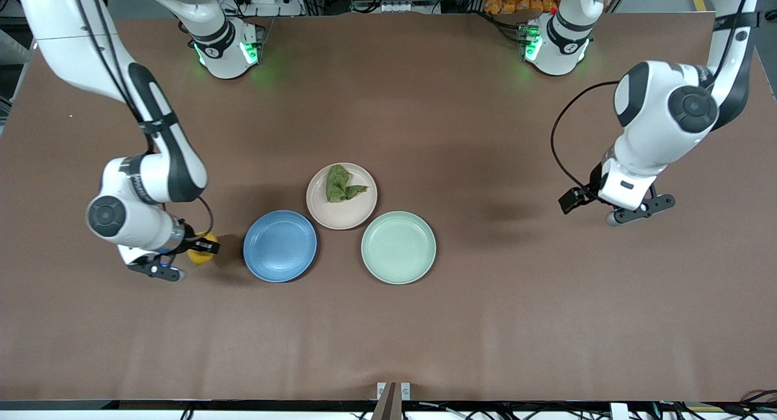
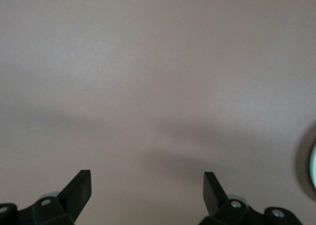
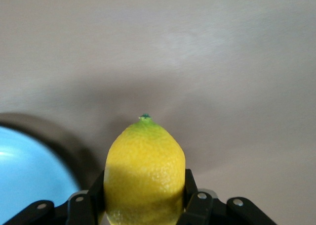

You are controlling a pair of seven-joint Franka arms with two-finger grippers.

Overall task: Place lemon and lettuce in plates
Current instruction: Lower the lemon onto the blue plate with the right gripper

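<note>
The lettuce [image 1: 343, 184], a dark green wrinkly leaf, lies in the beige-pink plate [image 1: 322, 209]. The blue plate [image 1: 280, 246] sits empty beside it, nearer the front camera. My right gripper [image 1: 197, 250] is shut on the yellow lemon [image 1: 201, 255] and holds it over the table beside the blue plate, toward the right arm's end. In the right wrist view the lemon [image 3: 144, 173] fills the gap between the fingers [image 3: 95, 188], and the blue plate's edge [image 3: 27, 178] shows. My left gripper [image 2: 147, 188] is open and empty over bare table at the left arm's end, where it is still moving.
A pale mint green plate [image 1: 398, 247] sits empty beside the blue and beige-pink plates, toward the left arm's end; its edge shows in the left wrist view [image 2: 313, 160]. The brown table [image 1: 485, 323] spreads wide around the three plates.
</note>
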